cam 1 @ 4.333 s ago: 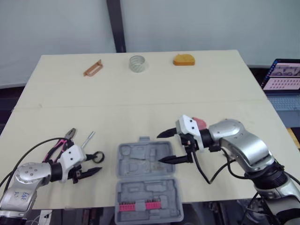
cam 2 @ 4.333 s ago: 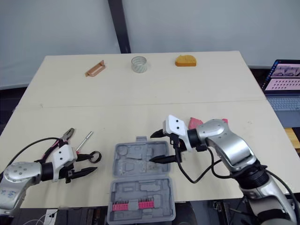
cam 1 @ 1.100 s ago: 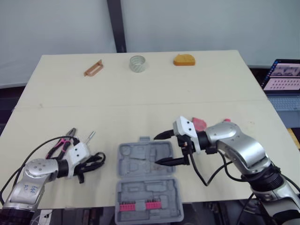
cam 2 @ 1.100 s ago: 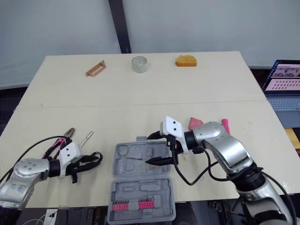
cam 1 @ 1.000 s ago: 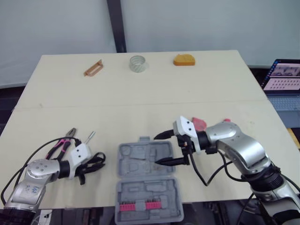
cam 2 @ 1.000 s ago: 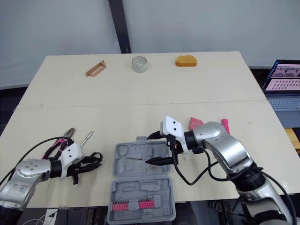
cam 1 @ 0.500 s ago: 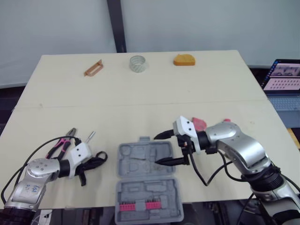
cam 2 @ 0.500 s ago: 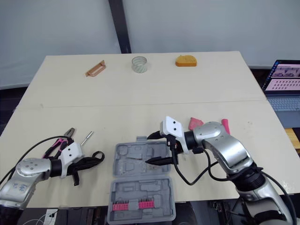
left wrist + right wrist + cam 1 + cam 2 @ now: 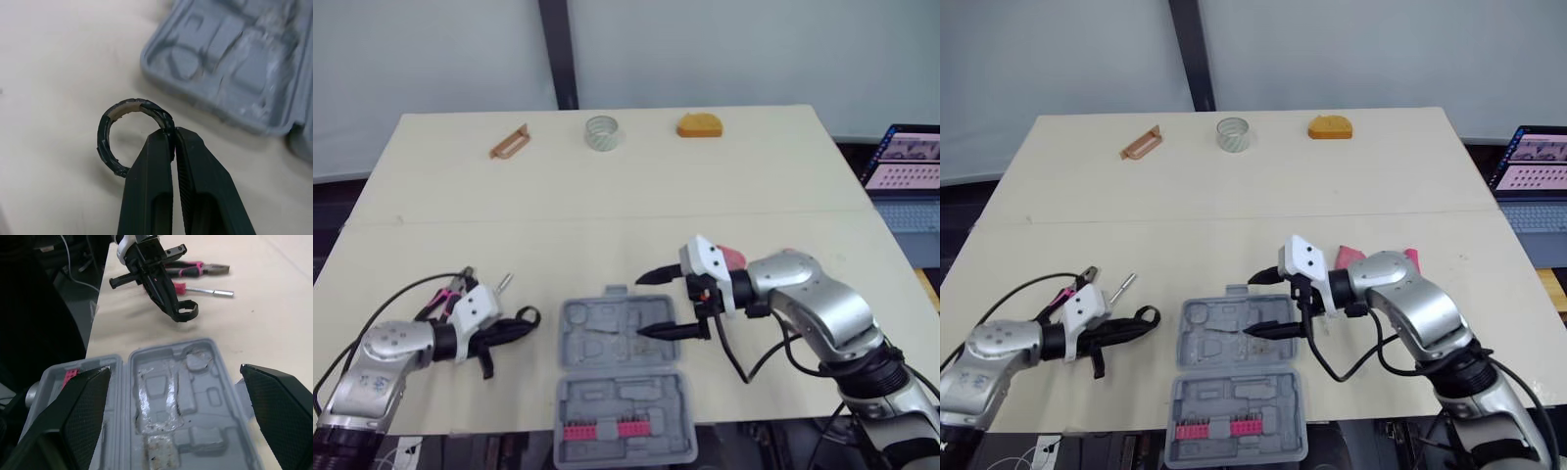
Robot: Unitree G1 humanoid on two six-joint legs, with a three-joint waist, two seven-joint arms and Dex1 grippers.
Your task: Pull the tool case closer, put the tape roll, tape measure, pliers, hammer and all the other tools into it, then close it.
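Since the left gripper (image 9: 170, 138) is pinching the black tape roll (image 9: 103, 134) by one spot on its rim, fingers squeezed tight on the band, everything is hanging on which way the tool case (image 9: 607, 345) is sitting from that hand, and it's sitting just off to the robot's right of it. The roll is sticking out past the fingertips, looking like it's lifted a little off the table, and pointing straight at the case's left edge, close but not over it. The case is lying open with its two halves stacked front to back, so its long axis is running away from the robot. The half with the moulded pockets is the far one and it's the one lining up with the roll. There's a round pocket (image 9: 182, 62) in that half's left corner, and I'm guessing that's where the roll is going, so the move is looking like a short sideways carry to the right and a drop. The right gripper (image 9: 644, 305) is hovering wide open and empty over the right side of that same half, so the right arm is clearly the nearer one. The pliers (image 9: 193, 268) and a screwdriver (image 9: 205, 291) are lying on the table behind the left hand, waiting their turn.
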